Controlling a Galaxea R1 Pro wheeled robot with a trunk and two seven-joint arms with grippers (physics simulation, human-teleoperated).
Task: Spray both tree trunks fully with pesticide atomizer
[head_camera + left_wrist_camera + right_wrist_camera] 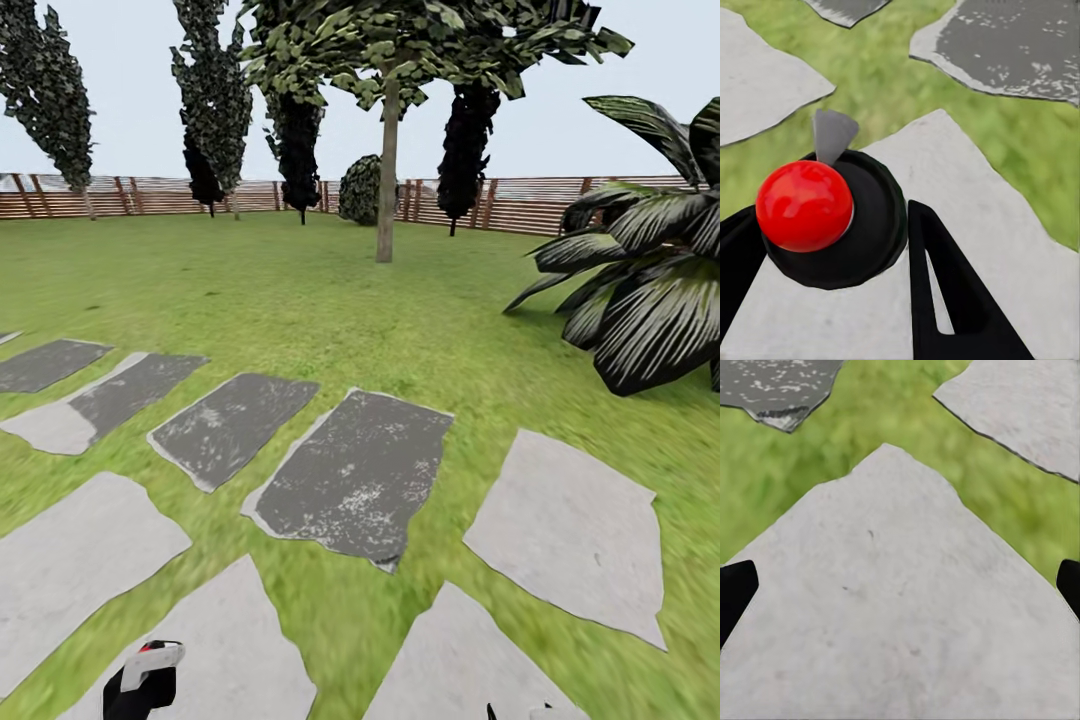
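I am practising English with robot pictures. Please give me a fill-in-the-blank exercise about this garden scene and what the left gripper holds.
1. The ball between the left gripper's fingers is ____.
2. The fence behind the lawn is made of ____.
3. The right gripper hangs above a pale ____ slab.

Missing words: red; wood; stone

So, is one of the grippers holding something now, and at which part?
The left gripper holds the sprayer: its fingers sit on either side of the black body, below the red top. The right gripper is open and holds nothing.
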